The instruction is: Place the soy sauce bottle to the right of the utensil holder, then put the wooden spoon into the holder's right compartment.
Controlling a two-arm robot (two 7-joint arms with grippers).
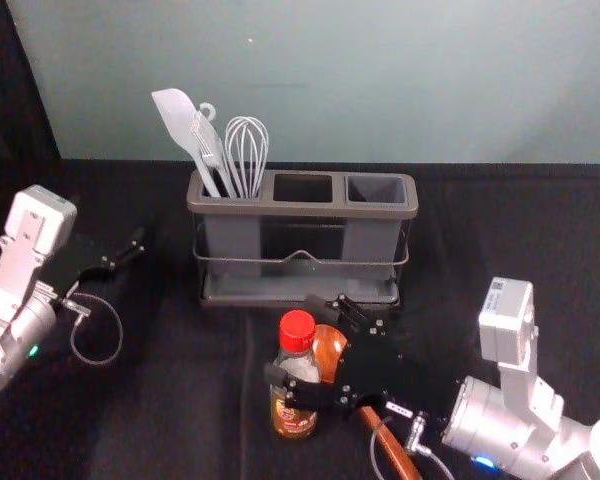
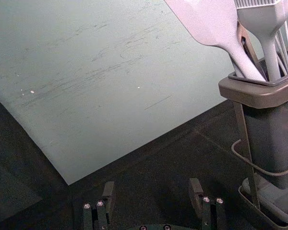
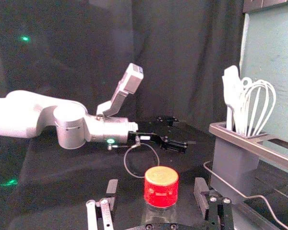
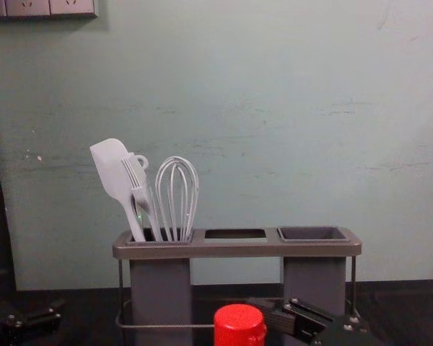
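Observation:
In the head view, the right gripper (image 1: 293, 338) is open around the upright soy sauce bottle (image 1: 294, 402), one finger on either side. The right wrist view shows the red bottle cap (image 3: 161, 186) between the fingertips of the right gripper (image 3: 156, 191), with gaps at both sides. The wooden spoon (image 1: 329, 350) lies just right of the bottle, partly hidden under the right gripper. Behind them stands the utensil holder (image 1: 302, 210), its right compartment (image 1: 376, 189) empty. My left gripper (image 1: 128, 248) is idle left of the holder; the left wrist view shows the left gripper (image 2: 152, 191) open.
A white spatula (image 1: 176, 122), a brush and a whisk (image 1: 247, 150) stand in the holder's left compartment. The wall (image 1: 430, 80) rises behind the holder. A cable (image 1: 121, 335) loops beside the left gripper over the black table cover.

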